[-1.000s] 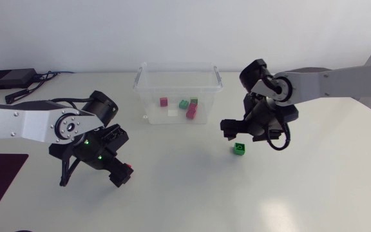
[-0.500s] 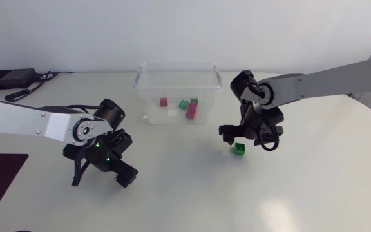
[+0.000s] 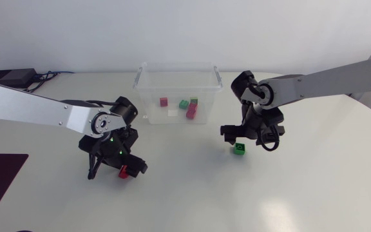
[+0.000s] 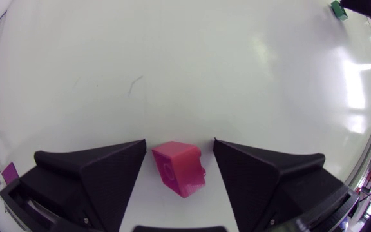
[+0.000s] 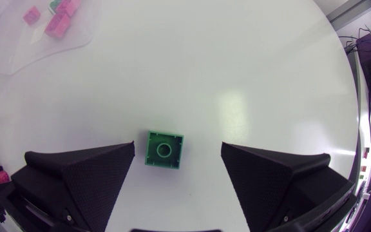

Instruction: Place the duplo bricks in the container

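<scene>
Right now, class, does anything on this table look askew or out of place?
The red brick lies askew, turned at an angle between the open fingers of the left tool. The green brick sits flat, hollow underside up. Both are outside the container.

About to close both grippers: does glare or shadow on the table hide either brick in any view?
Left wrist view: glare streaks on the table sit far ahead of the left gripper; the red brick between its open fingers is unobscured. Right wrist view: one bright patch ahead of the right gripper, beside the green brick, not on it. Head view: soft shadows, both bricks show.
</scene>
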Controlling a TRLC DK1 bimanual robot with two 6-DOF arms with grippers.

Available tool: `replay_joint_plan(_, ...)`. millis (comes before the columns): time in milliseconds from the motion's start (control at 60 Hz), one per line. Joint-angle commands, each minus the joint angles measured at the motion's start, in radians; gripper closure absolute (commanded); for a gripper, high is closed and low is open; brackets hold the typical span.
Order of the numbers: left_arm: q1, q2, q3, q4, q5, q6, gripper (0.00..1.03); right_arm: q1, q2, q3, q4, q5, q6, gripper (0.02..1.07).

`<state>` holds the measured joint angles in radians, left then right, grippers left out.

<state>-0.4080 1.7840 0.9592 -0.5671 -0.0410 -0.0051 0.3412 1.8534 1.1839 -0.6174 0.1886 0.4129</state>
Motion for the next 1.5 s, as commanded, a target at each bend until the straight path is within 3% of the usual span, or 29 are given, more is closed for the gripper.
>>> replay_joint_plan(0, -0.003, 0.0, 0.013, -0.033, -0.031, -0.047, 0.53, -0.007, 0.029, -0.006, 0.004, 0.011, 0.024, 0.1)
replay_joint_plan(100, -0.005, -0.023, 0.01, -0.045, -0.059, -0.056, 0.65, -0.007, 0.03, -0.007, 0.007, 0.011, 0.024, 0.1)
replay_joint_plan(450, -0.038, -0.064, -0.01, -0.047, -0.082, -0.058, 0.73, -0.011, 0.03, -0.013, 0.011, 0.011, 0.021, 0.1)
replay_joint_plan(783, -0.043, -0.265, 0.007, -0.059, -0.082, -0.047, 0.75, 0.005, 0.086, 0.057, -0.033, 0.005, 0.032, 0.11)
replay_joint_plan(950, -0.02, -0.317, 0.059, -0.059, -0.082, -0.03, 0.75, 0.022, 0.138, 0.079, -0.038, 0.006, 0.041, 0.16)
replay_joint_plan(1050, -0.017, -0.353, 0.079, -0.008, -0.08, -0.029, 0.75, 0.021, 0.152, 0.08, -0.038, 0.006, 0.043, 0.17)
replay_joint_plan(1217, 0.023, -0.373, 0.118, 0.145, -0.066, -0.05, 0.75, 0.022, 0.145, 0.068, -0.042, 0.022, 0.05, 0.4)
replay_joint_plan(1267, 0.035, -0.373, 0.127, 0.202, -0.065, -0.068, 0.75, 0.024, 0.142, 0.065, -0.048, 0.029, 0.047, 0.54)
replay_joint_plan(1483, 0.04, -0.35, 0.142, 0.362, -0.059, -0.098, 0.75, 0.05, 0.112, 0.04, -0.064, 0.045, 0.032, 0.6)
